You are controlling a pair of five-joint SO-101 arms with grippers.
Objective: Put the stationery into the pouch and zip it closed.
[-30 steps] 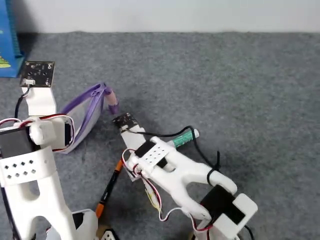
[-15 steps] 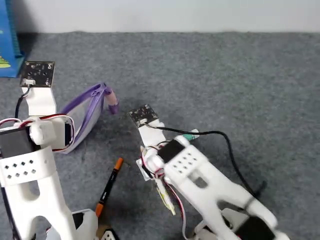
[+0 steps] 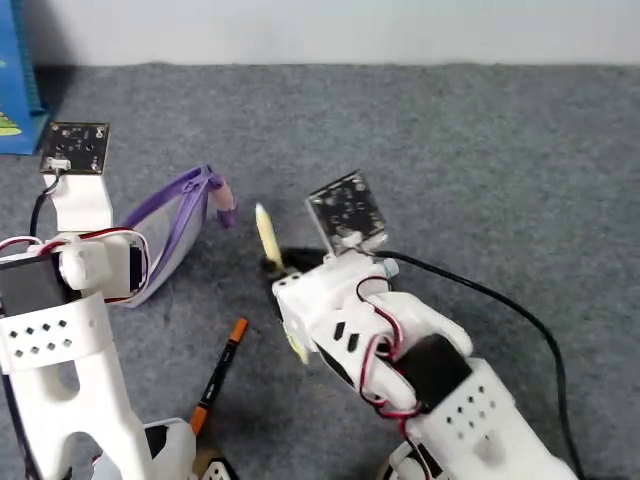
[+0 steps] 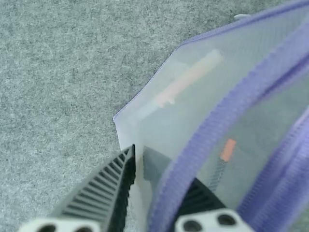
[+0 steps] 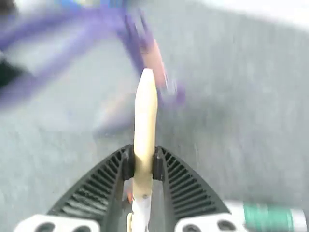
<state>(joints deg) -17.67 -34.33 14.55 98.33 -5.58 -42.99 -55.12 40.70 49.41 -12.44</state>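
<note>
Right gripper clamps a yellow pen, tip toward the pouch mouth just ahead, open carpet between. Left gripper pinches the pouch's corner edge; its wrist view shows a pinkish stick through the film.

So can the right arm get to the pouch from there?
Probably yes: only bare carpet lies between the pencil in the right gripper and the pouch, which the left gripper holds.
</note>
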